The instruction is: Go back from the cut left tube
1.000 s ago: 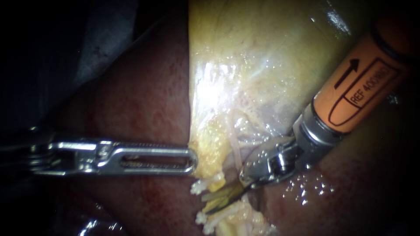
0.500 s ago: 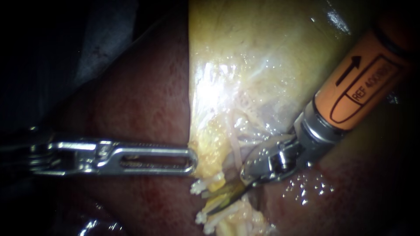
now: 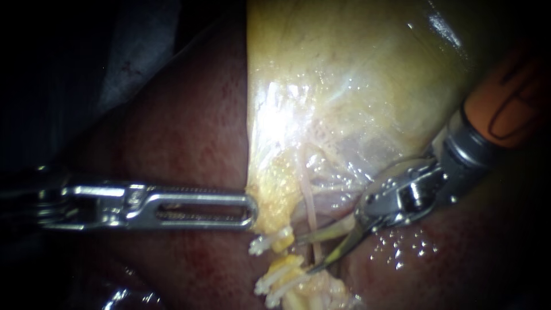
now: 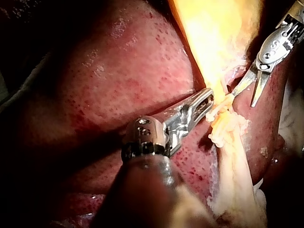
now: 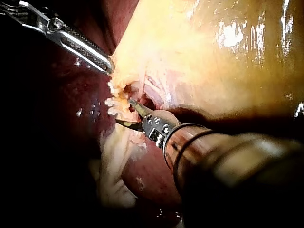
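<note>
The left tube is parted between two white clips: an upper clip (image 3: 261,247) and a lower clip (image 3: 268,286), with yellow stumps (image 3: 287,266) at the gap. My right instrument (image 3: 304,254), on an orange shaft, has its two thin blades open just right of that gap, and they hold nothing. From the left, my left instrument (image 3: 252,211) has its slotted jaws shut on the lower edge of the pale yellow gallbladder (image 3: 344,74). The left wrist view shows the left instrument (image 4: 209,99) gripping that edge and the blades (image 4: 243,99) apart beside the clips.
Dark red liver (image 3: 183,132) lies under and around the gallbladder. A thin pale tube (image 3: 310,206) runs down just behind the open blades. Fatty yellow tissue (image 3: 315,293) hangs below the lower clip. The far left of the endoscope view is dark.
My right instrument has drawn back to the right and upward, and its blades have left the gap between the clips and opened wider. The left instrument has not moved.
</note>
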